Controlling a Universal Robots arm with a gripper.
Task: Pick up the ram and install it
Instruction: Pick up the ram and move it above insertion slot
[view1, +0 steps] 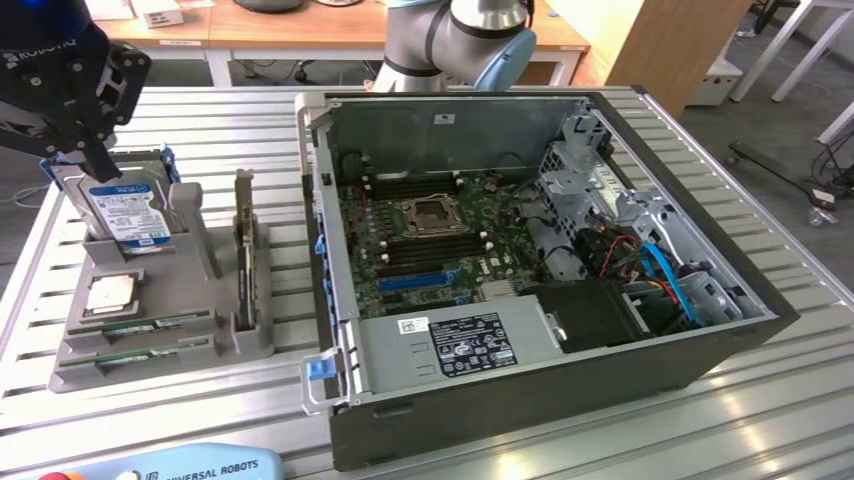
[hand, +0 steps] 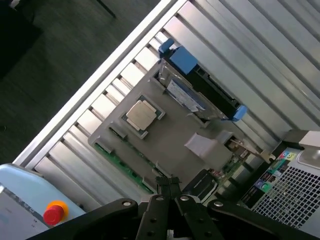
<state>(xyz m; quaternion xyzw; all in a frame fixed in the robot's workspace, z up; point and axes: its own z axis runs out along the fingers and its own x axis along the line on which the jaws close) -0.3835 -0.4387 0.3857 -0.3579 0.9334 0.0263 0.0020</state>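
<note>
Exterior view: we record the black robot gripper (view1: 99, 163) poised over the upright silver hard drive (view1: 128, 215), which stands at one end of the grey moulded parts tray (view1: 200, 365). Wrist view: its fingers (hand: 162, 192) are drawn together with nothing between them. We find the ram (view1: 138, 352), a long thin green circuit-board stick, lying in the outermost slot at the tray's opposite end, just beside a second alike green stick (view1: 150, 323) and well apart from the gripper. The open dark computer case (view1: 534, 390) stands beside the tray, at the exterior view's right.
</note>
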